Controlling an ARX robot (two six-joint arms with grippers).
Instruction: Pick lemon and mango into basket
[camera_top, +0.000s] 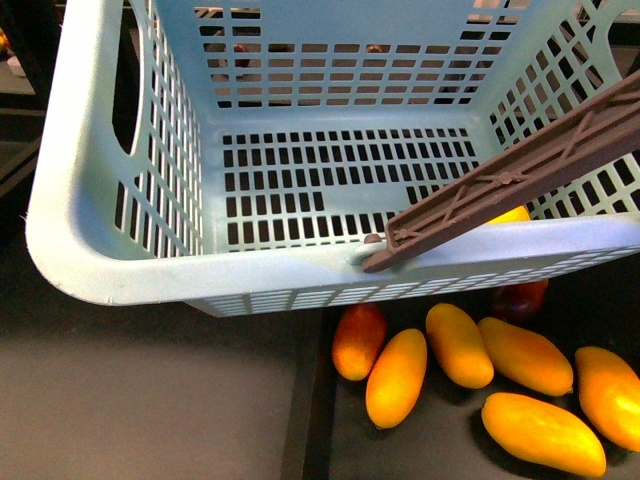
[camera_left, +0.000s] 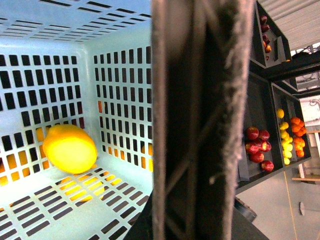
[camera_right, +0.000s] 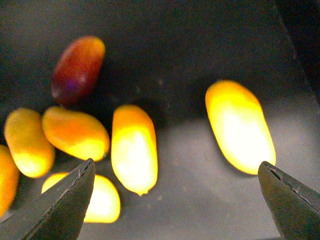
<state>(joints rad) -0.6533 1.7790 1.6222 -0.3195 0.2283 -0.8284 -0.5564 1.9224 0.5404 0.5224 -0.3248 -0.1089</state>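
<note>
The light turquoise basket (camera_top: 130, 270) hangs tilted close to the front camera, its brown ribbed handle (camera_top: 520, 180) crossing the right corner. My left gripper (camera_left: 192, 222) is shut on that handle (camera_left: 195, 120), which hides the fingers. The yellow lemon (camera_left: 70, 148) lies on the basket floor by a corner; in the front view only a sliver of the lemon (camera_top: 510, 213) shows behind the handle. Several mangoes (camera_top: 396, 377) lie on the dark shelf below the basket. My right gripper (camera_right: 177, 200) hovers open above them, one mango (camera_right: 240, 127) near one finger and another mango (camera_right: 133, 147) nearer the other.
A reddish mango (camera_right: 77, 62) lies beyond the yellow ones, and a dark red fruit (camera_top: 518, 298) sits under the basket's edge. A shelf divider (camera_top: 305, 400) runs left of the mangoes. Farther shelves hold red apples (camera_left: 257, 145), small yellow fruit (camera_left: 285, 142) and oranges (camera_left: 298, 132).
</note>
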